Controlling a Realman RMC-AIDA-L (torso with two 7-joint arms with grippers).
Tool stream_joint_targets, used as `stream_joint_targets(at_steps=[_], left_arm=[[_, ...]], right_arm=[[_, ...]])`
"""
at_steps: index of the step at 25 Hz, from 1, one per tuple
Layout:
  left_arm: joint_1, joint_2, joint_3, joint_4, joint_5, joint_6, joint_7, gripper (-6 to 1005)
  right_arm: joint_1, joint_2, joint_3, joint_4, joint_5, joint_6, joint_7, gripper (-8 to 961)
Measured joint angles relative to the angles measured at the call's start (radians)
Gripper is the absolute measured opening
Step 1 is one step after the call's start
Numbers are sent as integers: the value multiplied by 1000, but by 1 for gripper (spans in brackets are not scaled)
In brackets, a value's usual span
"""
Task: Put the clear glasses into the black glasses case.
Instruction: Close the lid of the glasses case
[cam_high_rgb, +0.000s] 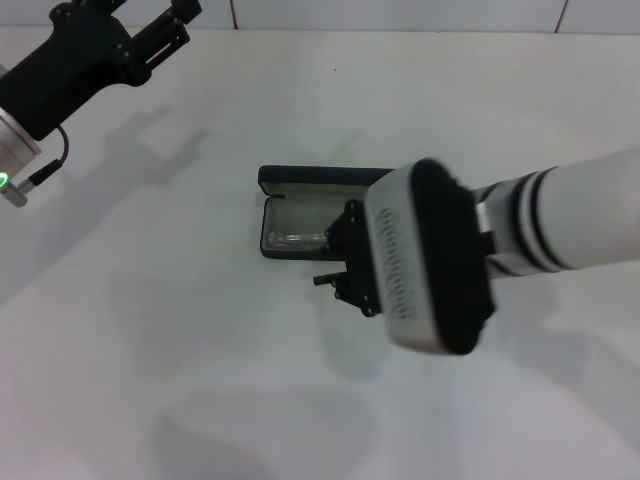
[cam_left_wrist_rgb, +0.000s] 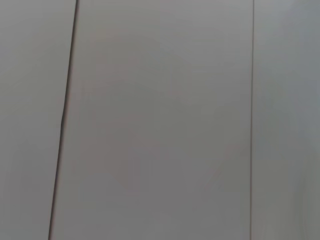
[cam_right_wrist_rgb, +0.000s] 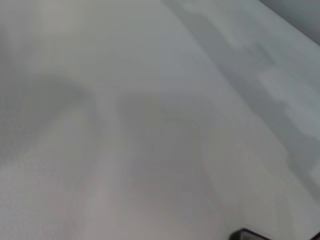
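**Q:** Where is the black glasses case (cam_high_rgb: 300, 215)?

**A:** Mid-table, on the white table (cam_high_rgb: 150, 350), a little toward the far side. Lid open and standing up along the far edge; the tray faces upward.

**Q:** And the clear glasses (cam_high_rgb: 296, 238)?

**A:** Lying inside the tray. I see the transparent curved lens at the left part of the case; the right part is hidden under my right arm.

**Q:** Your right gripper (cam_high_rgb: 345, 262)?

**A:** Down over the right end of the case, at its near edge. My wrist housing blocks the fingers (only dark hardware shows beneath it), so I cannot tell what they hold, but they stand only a little open, most likely gripping something. Whether they touch the glasses, I cannot tell either.

**Q:** The right wrist view?

**A:** Mostly bare table with soft shadows; a dark sliver at one border, unidentifiable.

**Q:** Left gripper (cam_high_rgb: 165, 30)?

**A:** Raised at the far left corner, well apart from the case. Fingers appear spread, holding nothing. Its wrist view shows only pale panels with thin seams.
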Motion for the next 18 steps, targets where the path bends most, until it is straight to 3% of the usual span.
stream_joint_targets(at_steps=[6, 12, 18], left_arm=[[-6, 1, 12, -2, 9, -14, 1, 699], [-6, 1, 58, -2, 18, -74, -5, 699], [-32, 2, 189, 2, 21, -215, -45, 699]], right_arm=[[-57, 1, 298, 14, 351, -229, -201, 195], [-57, -2, 640, 283, 645, -402, -364, 196], [-46, -12, 1006, 573, 768, -511, -428, 239]])
